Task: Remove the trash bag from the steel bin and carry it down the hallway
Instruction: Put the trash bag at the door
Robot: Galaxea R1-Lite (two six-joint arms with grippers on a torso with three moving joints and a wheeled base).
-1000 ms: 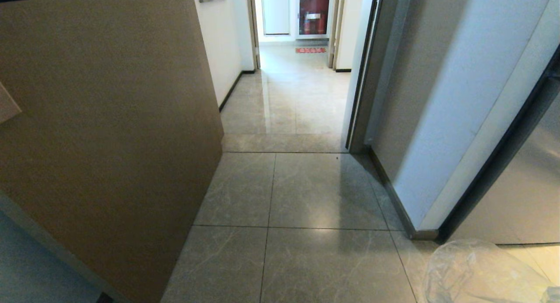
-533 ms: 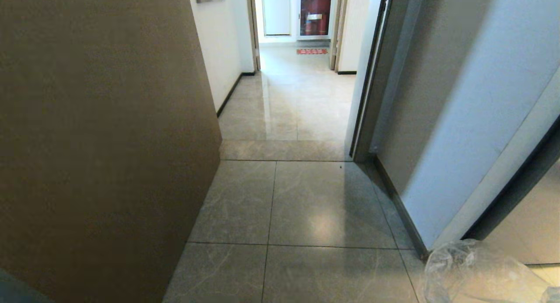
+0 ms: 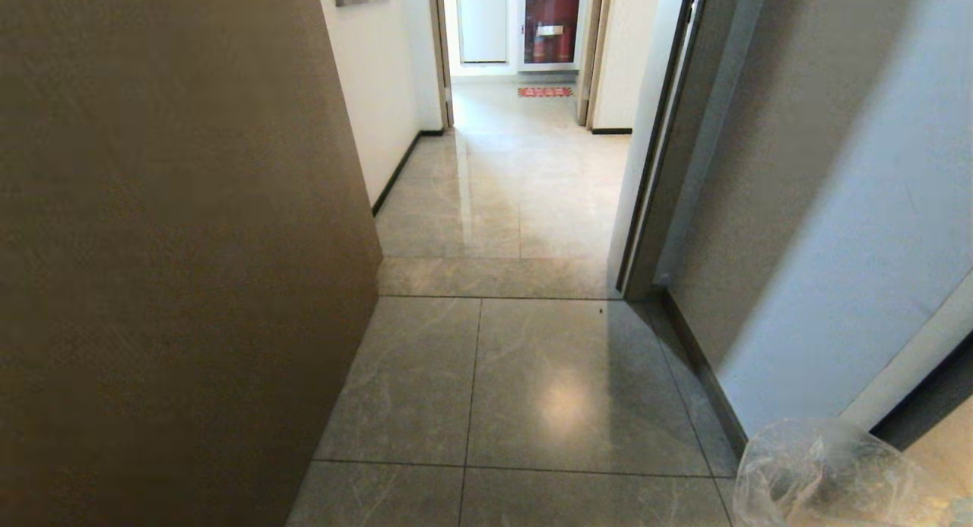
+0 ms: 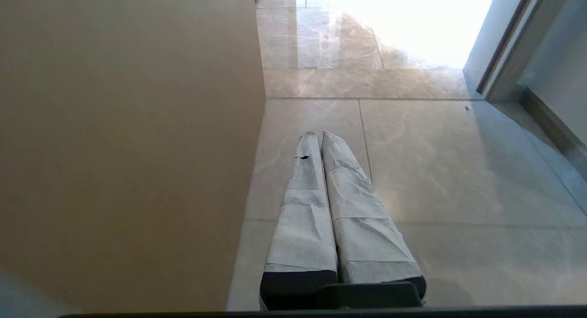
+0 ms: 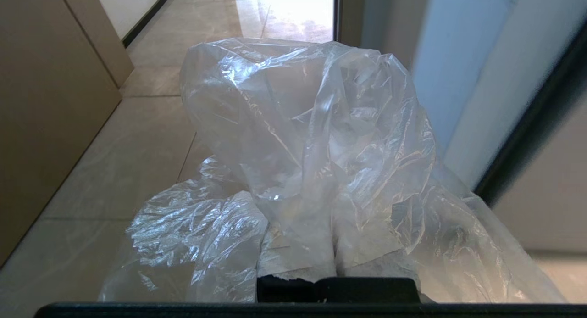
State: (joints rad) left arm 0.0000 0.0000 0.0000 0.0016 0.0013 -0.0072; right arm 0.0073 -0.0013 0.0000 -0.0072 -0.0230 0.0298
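Two pincers: the right pincer (image 5: 337,258) is clamped on the trash bag (image 5: 316,139), which billows just ahead of its fingers; the left pincer (image 4: 321,139) hangs closed and empty. Bag already out, no bin visible; the hallway (image 3: 517,177) ahead remains to be travelled.

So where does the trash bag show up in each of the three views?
Head view: trash bag at the bottom right corner, partly cut off.
Left wrist view: not in it.
Right wrist view: fills the centre, draped over the right claw.
Shared landmark: the tan panel.
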